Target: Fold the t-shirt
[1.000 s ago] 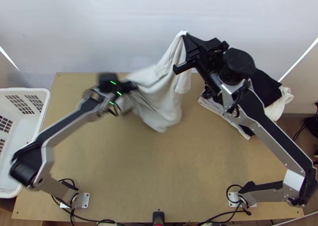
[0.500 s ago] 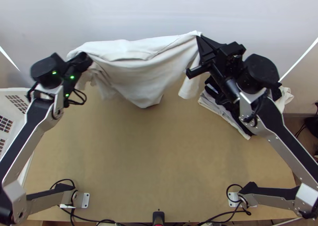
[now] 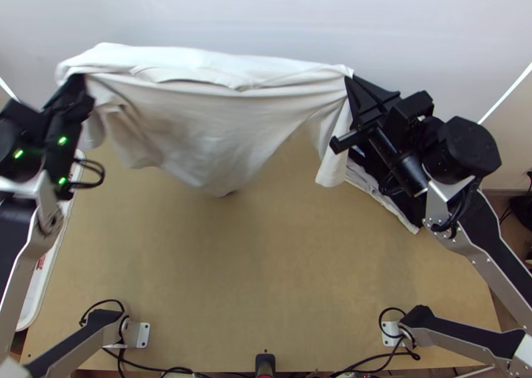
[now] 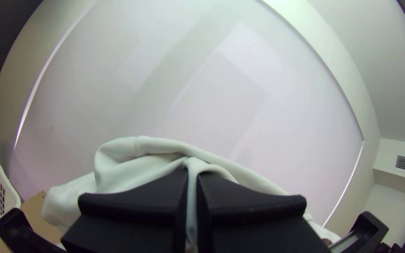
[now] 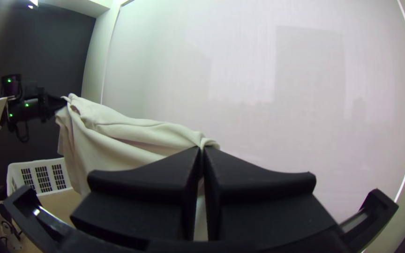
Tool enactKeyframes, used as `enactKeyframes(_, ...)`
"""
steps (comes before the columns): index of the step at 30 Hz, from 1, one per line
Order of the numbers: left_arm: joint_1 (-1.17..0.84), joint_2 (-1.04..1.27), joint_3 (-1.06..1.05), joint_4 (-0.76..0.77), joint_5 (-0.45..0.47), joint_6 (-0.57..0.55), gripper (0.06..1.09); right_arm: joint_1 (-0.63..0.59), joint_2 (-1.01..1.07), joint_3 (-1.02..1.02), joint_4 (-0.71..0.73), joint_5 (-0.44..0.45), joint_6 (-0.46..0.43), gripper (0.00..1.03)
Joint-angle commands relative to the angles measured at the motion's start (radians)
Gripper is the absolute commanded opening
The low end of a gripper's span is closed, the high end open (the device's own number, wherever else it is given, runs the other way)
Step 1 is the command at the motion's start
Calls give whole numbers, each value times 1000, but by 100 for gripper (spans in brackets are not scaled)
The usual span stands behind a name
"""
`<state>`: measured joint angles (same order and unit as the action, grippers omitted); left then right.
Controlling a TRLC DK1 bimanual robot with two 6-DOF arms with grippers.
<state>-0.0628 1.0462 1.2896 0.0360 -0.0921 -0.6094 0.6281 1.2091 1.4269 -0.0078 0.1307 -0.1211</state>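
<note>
Watching the table (image 3: 266,278), I see the t-shirt (image 3: 193,125) hanging stretched over its far side, lower edge blurred. Left of the table, the basket (image 3: 40,281) is cut off; on the table's far right, my right arm (image 3: 492,235) covers part of the clothes pile (image 3: 381,193). Left gripper (image 3: 81,85) and right gripper (image 3: 350,85) each clamp fabric.

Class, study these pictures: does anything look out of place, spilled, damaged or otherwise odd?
Nothing stands out. The pale T-shirt hangs creased and sagging between the left hand and the right hand, which is normal for cloth gripped at two places. No spill or tear can be made out.
</note>
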Motion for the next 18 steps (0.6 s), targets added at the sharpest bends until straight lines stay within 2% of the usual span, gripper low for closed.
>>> enactKeyframes(1,27,-227,-73,-38,-43,11,9,4,-62,-83,3,-2,-2,3)
enactKeyframes(5,27,-347,-125,-122,-58,5,9,36,-88,-112,-1,-3,3,3)
enactKeyframes(11,29,-446,-164,-255,-57,-78,9,116,-163,-200,-6,-2,5,3)
enactKeyframes(18,24,-494,-300,-340,-32,-78,9,119,-189,-296,-6,-2,24,3)
